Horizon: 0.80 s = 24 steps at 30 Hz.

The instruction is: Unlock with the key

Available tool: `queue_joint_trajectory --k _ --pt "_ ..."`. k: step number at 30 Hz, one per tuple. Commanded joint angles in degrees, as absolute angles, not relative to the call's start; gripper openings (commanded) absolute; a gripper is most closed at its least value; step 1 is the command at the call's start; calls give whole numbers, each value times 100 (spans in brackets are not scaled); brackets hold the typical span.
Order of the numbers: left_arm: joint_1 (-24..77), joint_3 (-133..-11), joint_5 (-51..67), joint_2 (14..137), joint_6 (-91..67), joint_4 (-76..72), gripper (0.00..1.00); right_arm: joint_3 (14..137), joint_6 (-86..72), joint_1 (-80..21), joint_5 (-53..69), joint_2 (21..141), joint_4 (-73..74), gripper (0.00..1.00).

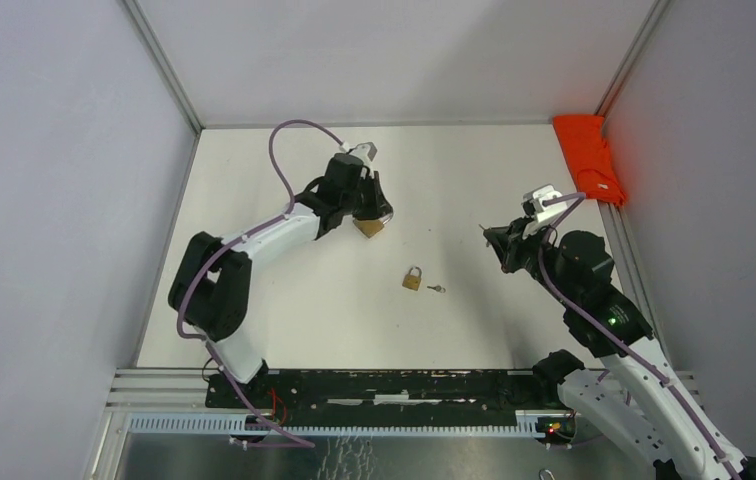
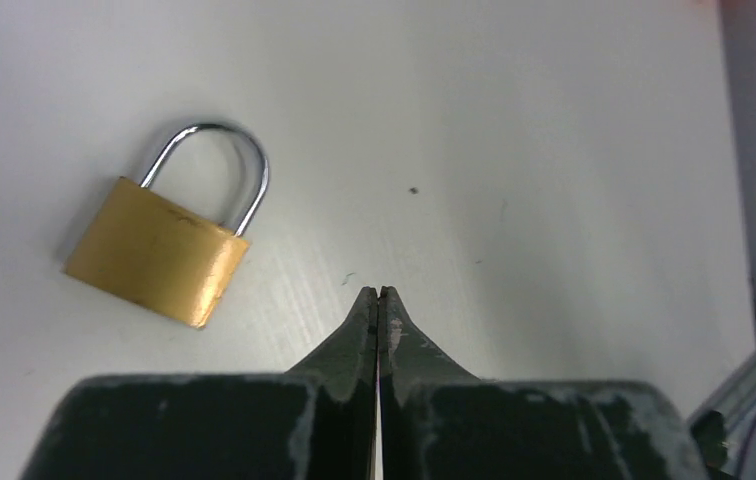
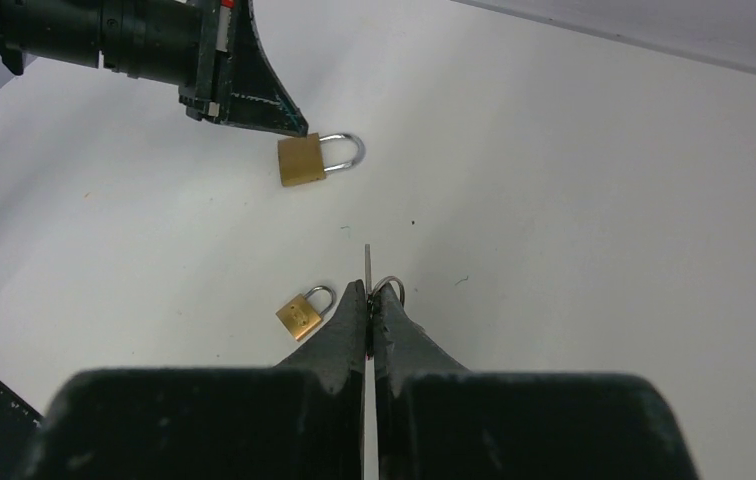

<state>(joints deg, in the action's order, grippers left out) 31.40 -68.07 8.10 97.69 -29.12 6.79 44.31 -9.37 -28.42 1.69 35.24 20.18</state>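
While left tool (image 2: 378, 293) hangs pressed together | padlock (image 2: 157, 250) lies beside it, apart | right tool (image 3: 367, 292) pinches key (image 3: 367, 260)

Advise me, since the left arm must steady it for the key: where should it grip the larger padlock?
The larger padlock lies flat, so probably pinch its brass body across the two side edges from above, leaving the shackle and bottom end free.

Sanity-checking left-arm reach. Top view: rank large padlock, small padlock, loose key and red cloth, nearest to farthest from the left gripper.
From the left gripper:
1. large padlock, beside its tips.
2. small padlock, mid-table.
3. loose key, just right of that padlock.
4. red cloth, far right corner.
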Motion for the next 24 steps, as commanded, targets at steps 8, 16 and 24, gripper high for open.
queue_joint_trajectory --k 8,16,24 --pt "3300 -8412 -245 11067 -2829 1651 14 4335 -967 -2830 193 3485 1703 0" --pt "3657 -9774 -1432 12473 -2567 3165 41 4315 -929 -2829 91 3489 1697 0" --pt "3678 -9694 -1609 12736 -2521 3254 42 4246 -898 -2829 44 3480 1673 0"
